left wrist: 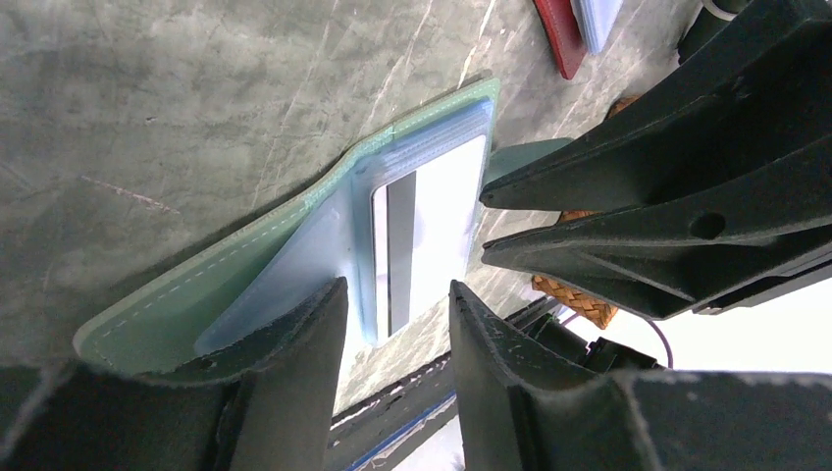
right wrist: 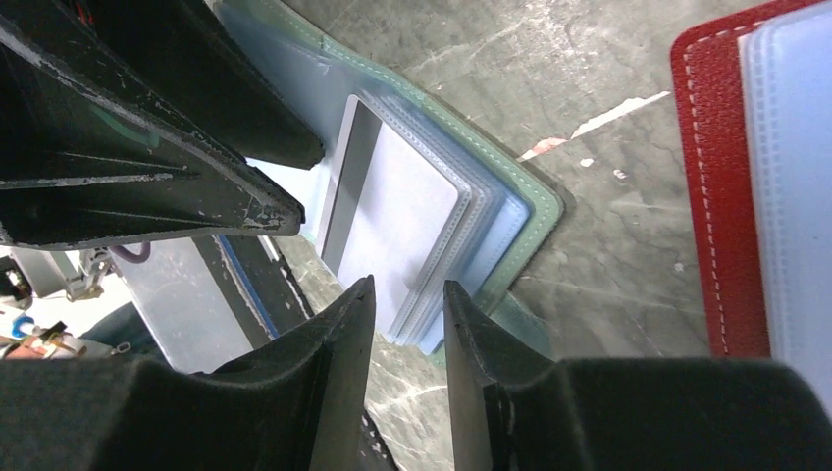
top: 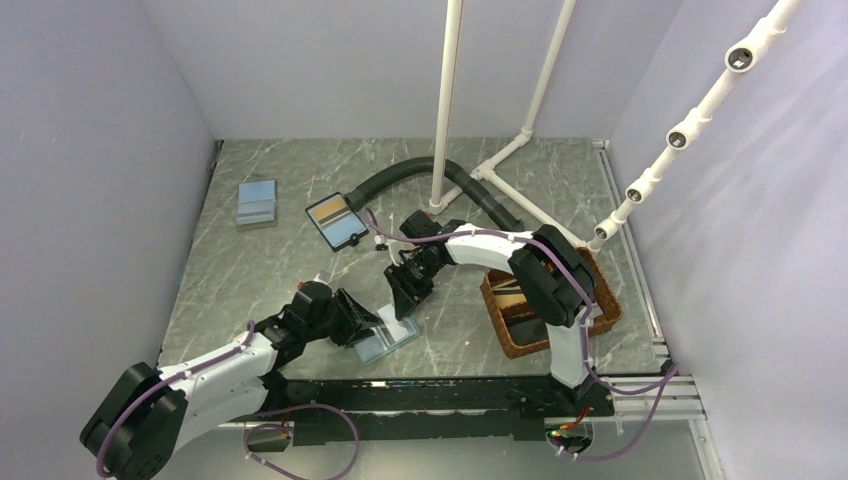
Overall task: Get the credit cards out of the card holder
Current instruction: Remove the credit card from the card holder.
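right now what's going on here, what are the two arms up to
Both arms are bent over the open card holder, which lies flat near the front of the table. The left gripper is low over one end, one finger above the cover, jaws apart. The right gripper sits at the opposite edge, jaws partly open by the sleeve edges. A credit card with a dark stripe is in its clear sleeve. No card looks pulled out yet.
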You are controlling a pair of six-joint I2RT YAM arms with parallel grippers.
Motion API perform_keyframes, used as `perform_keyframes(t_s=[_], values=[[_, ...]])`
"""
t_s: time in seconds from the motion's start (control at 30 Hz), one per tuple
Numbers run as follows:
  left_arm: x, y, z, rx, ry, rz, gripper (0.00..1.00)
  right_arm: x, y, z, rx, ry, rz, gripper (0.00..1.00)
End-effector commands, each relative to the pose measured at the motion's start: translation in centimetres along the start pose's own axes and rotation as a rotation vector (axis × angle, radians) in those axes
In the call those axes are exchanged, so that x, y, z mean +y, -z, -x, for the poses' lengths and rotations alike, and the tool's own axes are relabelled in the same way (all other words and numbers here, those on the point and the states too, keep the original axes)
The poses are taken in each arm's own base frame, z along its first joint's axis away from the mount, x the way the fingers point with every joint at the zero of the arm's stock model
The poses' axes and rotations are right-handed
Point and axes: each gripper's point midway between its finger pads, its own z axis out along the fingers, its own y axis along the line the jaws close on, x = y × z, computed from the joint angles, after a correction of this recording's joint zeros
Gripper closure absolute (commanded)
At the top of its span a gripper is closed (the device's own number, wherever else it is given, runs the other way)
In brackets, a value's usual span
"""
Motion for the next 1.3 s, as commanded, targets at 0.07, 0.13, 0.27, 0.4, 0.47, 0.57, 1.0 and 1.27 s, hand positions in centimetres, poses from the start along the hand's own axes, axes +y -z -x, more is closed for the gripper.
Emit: perform_keyframes(t_s=[0.07,0.13,0.27,0.4,0.47,0.57,1.0,1.27], values=[[-0.4,-0.4,0.2,-0.008,0.006,-0.009,0.53,0.7,0.2,0.9,-0.02,-0.019,0.041,0.66],[-0.4,-0.6,0.1,-0.001,0.005,-0.007,0.53,0.9,0.0,0.7,-0.013,-0.028,0.06,0.68],[-0.4,-0.9,0.1,0.008,0.002,-0.005,0.54,1.5,-0.2,0.5,-0.006,-0.037,0.1,0.71],[-0.5,-1.0,0.0,0.012,0.002,-0.006,0.55,1.0,-1.0,0.0,0.012,-0.06,0.089,0.74],[-0.5,-1.0,0.0,0.014,0.003,-0.006,0.56,0.4,-1.2,-0.1,0.019,-0.069,0.06,0.77],[-0.3,-1.1,-0.1,0.019,0.004,-0.002,0.58,-0.3,-1.7,-0.3,0.032,-0.084,0.033,0.84],[-0.7,-1.8,-0.4,0.05,-0.01,-0.017,0.84,0.6,-3.8,-1.7,0.11,-0.076,0.026,0.98],[-0.7,-1.0,0.0,0.011,-0.021,-0.046,1.0,-2.3,-3.6,-2.2,0.114,-0.097,-0.1,1.0]])
